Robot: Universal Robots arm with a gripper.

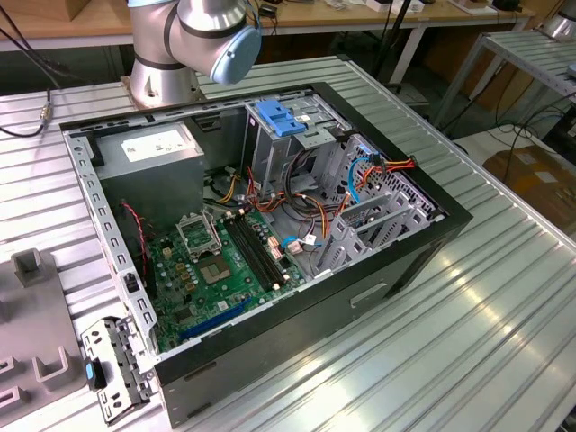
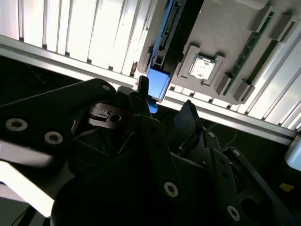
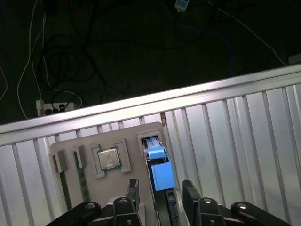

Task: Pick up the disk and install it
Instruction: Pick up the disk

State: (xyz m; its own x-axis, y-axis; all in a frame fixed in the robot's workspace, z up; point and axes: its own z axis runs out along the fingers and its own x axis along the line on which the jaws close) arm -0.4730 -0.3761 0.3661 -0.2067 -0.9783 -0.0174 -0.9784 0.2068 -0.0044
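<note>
- The disk (image 3: pixel 162 176) stands on edge in a slot of the grey tray (image 3: pixel 134 162). Only its blue plastic edge and a narrow dark strip show, and its metal face and label are turned out of sight.
- In the first wrist view the frame cuts off the disk's lower part. In the second wrist view the claw's dark links cover most of it.
- In the exterior view the arm (image 1: pixel 193 36) is cut off just above its base.
- No writing can be read. The white sticker (image 1: pixel 155 144) on the grey box (image 1: pixel 112 157) inside the computer case (image 1: pixel 360 297), next to the tray, has print too small to tell.
- The claw (image 3: pixel 161 184) is spread above the tray, one finger on each side of the disk, with a gap on both sides.
- A processor chip (image 3: pixel 108 159) lies in the tray pocket just beside the disk's slot.
</note>
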